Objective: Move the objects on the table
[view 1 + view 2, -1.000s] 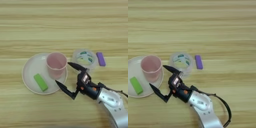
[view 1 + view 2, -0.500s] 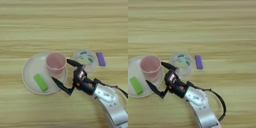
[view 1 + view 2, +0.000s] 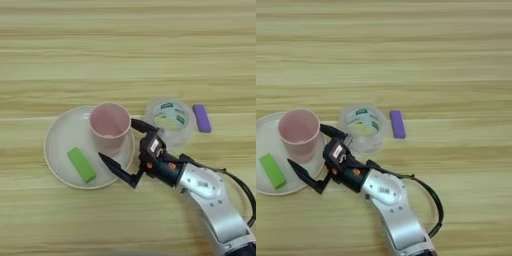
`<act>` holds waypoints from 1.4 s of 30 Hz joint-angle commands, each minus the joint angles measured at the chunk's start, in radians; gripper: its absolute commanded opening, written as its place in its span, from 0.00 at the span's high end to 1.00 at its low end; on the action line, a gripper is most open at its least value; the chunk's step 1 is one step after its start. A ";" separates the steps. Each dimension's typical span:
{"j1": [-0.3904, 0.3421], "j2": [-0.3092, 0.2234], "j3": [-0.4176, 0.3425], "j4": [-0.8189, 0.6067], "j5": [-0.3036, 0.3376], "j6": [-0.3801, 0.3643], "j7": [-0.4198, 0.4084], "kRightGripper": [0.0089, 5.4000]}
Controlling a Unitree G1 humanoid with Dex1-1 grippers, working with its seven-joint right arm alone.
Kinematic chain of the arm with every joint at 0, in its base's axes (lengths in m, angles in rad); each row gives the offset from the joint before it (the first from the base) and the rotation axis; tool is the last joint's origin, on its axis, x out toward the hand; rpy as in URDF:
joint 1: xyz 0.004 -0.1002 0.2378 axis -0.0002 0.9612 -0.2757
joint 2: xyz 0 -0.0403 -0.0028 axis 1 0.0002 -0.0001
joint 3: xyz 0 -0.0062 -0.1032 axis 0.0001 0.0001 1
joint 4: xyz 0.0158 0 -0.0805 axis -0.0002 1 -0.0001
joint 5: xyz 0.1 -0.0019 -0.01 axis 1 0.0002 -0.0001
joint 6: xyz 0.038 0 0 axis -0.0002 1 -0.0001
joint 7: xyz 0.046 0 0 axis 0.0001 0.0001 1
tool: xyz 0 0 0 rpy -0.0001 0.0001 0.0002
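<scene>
A pink paper cup [image 3: 110, 126] stands upright on the pale round plate [image 3: 59, 145], toward its right side. A green rectangular block [image 3: 81, 164] lies on the plate's lower left part. My right gripper [image 3: 116, 141] is open, its two black fingers spread just right of the cup's lower wall: one fingertip by the cup's right side, the other over the plate's middle, just in front of the cup. Right of the cup, the clear tape roll [image 3: 170, 118] with a green-white label lies flat on the table. A small purple block [image 3: 202, 118] lies beside it.
The silver forearm [image 3: 210, 200] comes in from the bottom right corner, with a black cable looping beside it. The wood-grain table [image 3: 125, 45] stretches bare across the far half.
The gripper has moved left, from beside the tape roll to the cup's right side, staying open. The cup has shifted slightly left; the plate and blocks have not moved.
</scene>
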 commanded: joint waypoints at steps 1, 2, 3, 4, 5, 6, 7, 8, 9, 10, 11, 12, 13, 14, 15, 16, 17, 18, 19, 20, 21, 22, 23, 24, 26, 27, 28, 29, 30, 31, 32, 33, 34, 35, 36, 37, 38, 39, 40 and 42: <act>-0.071 0.019 -0.003 -0.002 -0.002 -0.037 -0.028 0.00; -0.076 0.021 -0.002 0.005 -0.006 -0.040 -0.030 0.00; -0.079 0.024 -0.001 0.012 -0.008 -0.042 -0.032 0.00; -0.082 0.026 0.000 0.017 -0.010 -0.043 -0.033 0.00; -0.087 0.030 -0.001 0.023 -0.011 -0.043 -0.035 0.00; -0.090 0.033 -0.001 0.027 -0.011 -0.043 -0.036 0.00; -0.093 0.036 -0.002 0.030 -0.012 -0.043 -0.038 0.00; -0.095 0.039 -0.002 0.032 -0.012 -0.043 -0.039 0.00; -0.096 0.042 -0.002 0.034 -0.013 -0.044 -0.040 0.00; -0.098 0.044 -0.002 0.036 -0.014 -0.044 -0.042 0.00; -0.100 0.046 -0.002 0.039 -0.015 -0.043 -0.043 0.00; -0.101 0.048 -0.003 0.043 -0.015 -0.043 -0.045 0.00; -0.102 0.049 -0.004 0.045 -0.014 -0.043 -0.046 0.00; -0.104 0.050 -0.004 0.047 -0.013 -0.042 -0.047 0.00; -0.104 0.051 -0.005 0.049 -0.012 -0.041 -0.049 0.00; -0.106 0.052 -0.006 0.050 -0.009 -0.039 -0.048 0.03; -0.107 0.053 -0.007 0.053 -0.007 -0.038 -0.048 0.04; -0.107 0.054 -0.007 0.054 -0.006 -0.037 -0.048 0.05; -0.107 0.053 -0.005 0.056 -0.007 -0.038 -0.047 0.07; -0.107 0.053 -0.004 0.057 -0.008 -0.039 -0.045 0.11; -0.107 0.054 -0.003 0.059 -0.008 -0.039 -0.045 0.12; -0.107 0.054 -0.003 0.060 -0.008 -0.039 -0.045 0.15; -0.108 0.055 -0.004 0.062 -0.008 -0.040 -0.046 0.17; -0.109 0.056 -0.005 0.064 -0.006 -0.040 -0.046 0.20; -0.110 0.057 -0.007 0.067 -0.002 -0.039 -0.042 0.21; -0.110 0.057 -0.007 0.069 -0.002 -0.039 -0.041 0.21; -0.111 0.058 -0.006 0.070 -0.003 -0.040 -0.041 0.21; -0.111 0.058 -0.006 0.072 -0.004 -0.041 -0.041 0.21; -0.111 0.059 -0.006 0.072 -0.004 -0.041 -0.041 0.21; -0.112 0.059 -0.006 0.073 -0.004 -0.041 -0.042 0.21; -0.112 0.059 -0.006 0.073 -0.003 -0.042 -0.042 0.21; -0.112 0.059 -0.007 0.073 -0.002 -0.042 -0.043 0.21; -0.112 0.060 -0.008 0.072 -0.001 -0.042 -0.044 0.21; -0.114 0.061 -0.012 0.068 0.002 -0.041 -0.047 0.21; -0.114 0.062 -0.016 0.062 0.004 -0.041 -0.050 0.21; -0.116 0.062 -0.024 0.051 0.008 -0.039 -0.055 0.21; -0.119 0.060 -0.033 0.040 0.010 -0.036 -0.061 0.21; -0.123 0.058 -0.045 0.029 0.012 -0.033 -0.067 0.21; -0.129 0.056 -0.058 0.017 0.018 -0.027 -0.073 0.21; -0.148 0.047 -0.103 -0.019 0.039 -0.009 -0.093 0.21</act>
